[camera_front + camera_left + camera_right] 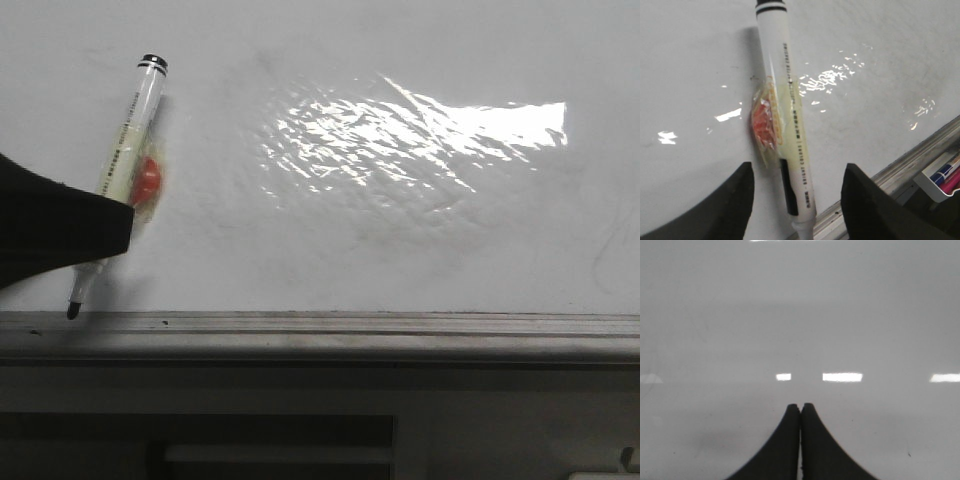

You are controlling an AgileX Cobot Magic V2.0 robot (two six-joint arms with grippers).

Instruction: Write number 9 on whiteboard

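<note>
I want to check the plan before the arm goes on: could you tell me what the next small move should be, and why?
Probably close the left gripper on the marker. Its fingers stand apart on either side of the barrel, and the tip is down by the grey ledge. No 9 shows on the whiteboard yet. The right gripper is shut, holding nothing.

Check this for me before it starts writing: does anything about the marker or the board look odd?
Yes. The marker has an orange lump taped to its barrel with yellowish tape, and it lies tilted on the whiteboard with its tip near the ledge. No 9 shows yet.
</note>
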